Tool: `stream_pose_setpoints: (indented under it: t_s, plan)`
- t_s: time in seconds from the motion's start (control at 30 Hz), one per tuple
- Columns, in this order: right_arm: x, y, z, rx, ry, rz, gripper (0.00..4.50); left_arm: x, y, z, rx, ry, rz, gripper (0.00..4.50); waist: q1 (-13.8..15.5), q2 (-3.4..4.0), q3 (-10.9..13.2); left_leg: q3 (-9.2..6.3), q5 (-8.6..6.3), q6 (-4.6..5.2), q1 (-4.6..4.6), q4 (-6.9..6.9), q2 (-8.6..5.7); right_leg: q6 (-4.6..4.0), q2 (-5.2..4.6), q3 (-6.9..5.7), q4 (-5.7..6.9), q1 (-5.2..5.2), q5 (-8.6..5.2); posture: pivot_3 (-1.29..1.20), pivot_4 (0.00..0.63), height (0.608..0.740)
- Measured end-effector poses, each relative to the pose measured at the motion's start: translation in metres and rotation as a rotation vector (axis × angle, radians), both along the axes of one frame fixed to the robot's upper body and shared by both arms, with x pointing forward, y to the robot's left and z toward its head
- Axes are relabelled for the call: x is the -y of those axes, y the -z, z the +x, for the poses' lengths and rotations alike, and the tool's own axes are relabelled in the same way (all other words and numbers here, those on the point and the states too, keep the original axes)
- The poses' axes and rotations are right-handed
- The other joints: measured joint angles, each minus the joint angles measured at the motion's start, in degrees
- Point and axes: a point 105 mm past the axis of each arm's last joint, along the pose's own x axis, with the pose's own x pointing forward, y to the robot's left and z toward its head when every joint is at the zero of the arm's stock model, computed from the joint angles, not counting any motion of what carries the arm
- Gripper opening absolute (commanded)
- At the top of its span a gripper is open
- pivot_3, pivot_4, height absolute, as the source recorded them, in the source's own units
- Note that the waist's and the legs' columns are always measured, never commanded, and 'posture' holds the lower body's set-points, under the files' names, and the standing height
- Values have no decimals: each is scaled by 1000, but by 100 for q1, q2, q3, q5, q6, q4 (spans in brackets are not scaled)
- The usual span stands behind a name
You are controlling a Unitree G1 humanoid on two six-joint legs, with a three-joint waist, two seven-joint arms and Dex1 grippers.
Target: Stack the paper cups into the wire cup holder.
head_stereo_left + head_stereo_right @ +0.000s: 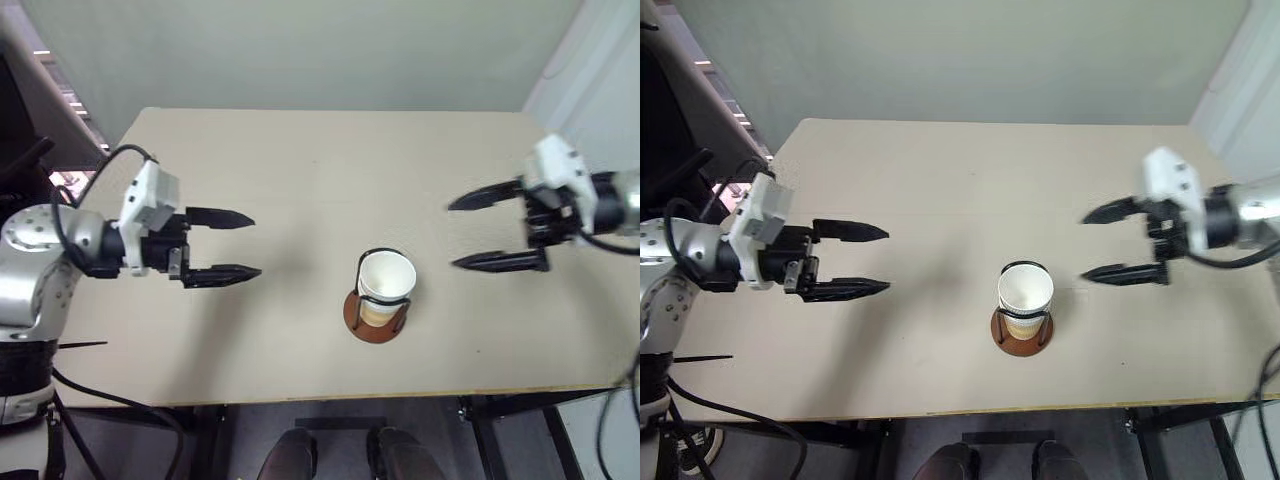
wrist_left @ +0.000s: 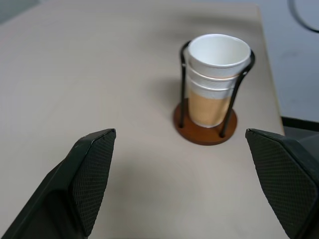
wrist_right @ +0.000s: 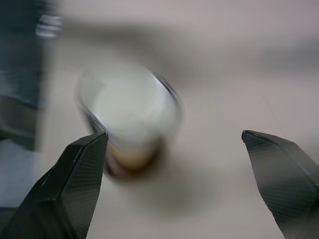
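paper cups [image 2: 218, 74] nested upright inside wire cup holder [image 2: 205, 130], near the bench [image 1: 300, 170] front edge | left pincer [image 1: 222, 244] well to holder's left, jaws apart, empty | right pincer [image 1: 490, 230] to holder's right, nearer, jaws apart, empty | stacking looks done, no cup left out

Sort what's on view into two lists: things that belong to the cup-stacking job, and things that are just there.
Part of the job:
- paper cups, nested together inside the holder
- wire cup holder, standing on the table
- left gripper, open, empty
- right gripper, open, empty

Just there:
- table, only bearing the holder
- wall behind it
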Motion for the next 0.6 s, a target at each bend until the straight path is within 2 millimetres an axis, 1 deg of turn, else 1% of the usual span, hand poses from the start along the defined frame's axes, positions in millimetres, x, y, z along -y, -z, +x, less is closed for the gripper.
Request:
stream_pose_setpoints:
  t_s: [0.03, 0.1, 0.17, 0.2, 0.27, 0.3, 0.37, 0.4, 0.47, 0.53, 0.6]
  plan:
    - [14, 2, 0, -10, 36, 23, 4466, -6, -1, -1, -2, -21, 1, 4500, -7, 4, 2, 4, -2, -4, 2, -1, 1, -2, 1, 2, 4, -1, -4, 0, 150, 740]
    - [29, -2, -3, 15, 59, 26, 4466, -12, -3, 0, -1, -48, -4, 4500, -27, 13, 5, 9, -2, -3, 7, -12, 5, -8, 5, 2, 9, -4, -8, 0, 150, 740]
    - [35, -12, -7, 59, 60, 22, 4466, -19, -3, 1, -4, -73, -4, 4500, -78, 13, 5, 10, -8, 1, 15, -16, 15, -14, 15, 2, 14, -4, -11, 0, 150, 740]
    - [36, -20, -9, 85, 54, 25, 4466, -26, -3, 1, -11, -97, 4, 4500, -112, 14, 6, 11, -9, 3, 20, -18, 20, -18, 20, 3, 16, -4, -10, 0, 150, 740]
    - [33, -35, -13, 123, 30, 60, 4466, -35, -4, 2, -10, -130, 2, 4500, -147, 14, 6, 11, -9, 3, 23, -19, 26, -23, 28, 3, 17, -4, -9, 0, 150, 740]
    - [27, -41, -16, 134, 4, 77, 4466, -38, -6, 2, -3, -142, -1, 4500, -156, 14, 6, 10, -8, 1, 25, -19, 28, -26, 30, 3, 18, -3, -8, 0, 150, 740]
    - [11, -46, -22, 144, -67, 93, 4466, -39, -9, 2, 8, -149, -3, 4500, -157, 14, 6, 10, -8, 1, 29, -15, 29, -27, 32, 3, 18, 3, -7, 0, 150, 740]
    - [3, -46, -24, 147, -97, 98, 4466, -39, -9, 2, 10, -148, -2, 4500, -155, 14, 6, 9, -8, 1, 29, -11, 29, -27, 31, 3, 18, 5, -7, 0, 150, 740]
    - [-4, -40, -22, 141, -109, 84, 4466, -37, -8, 0, 11, -146, 5, 4500, -152, 14, 6, 10, -9, 3, 26, 0, 26, -24, 27, 4, 15, 7, -5, 0, 150, 740]
    - [-4, -36, -18, 130, -87, 75, 4466, -37, -6, -2, 6, -156, 8, 4500, -150, 14, 6, 11, -11, 7, 25, 2, 21, -20, 22, 6, 11, 8, -3, 0, 150, 740]
    - [-2, -38, -16, 133, -76, 80, 4466, -43, -4, -4, -6, -184, 4, 4500, -138, 14, 6, 11, -13, 9, 24, 0, 22, -21, 21, 6, 11, 7, -4, 0, 150, 740]
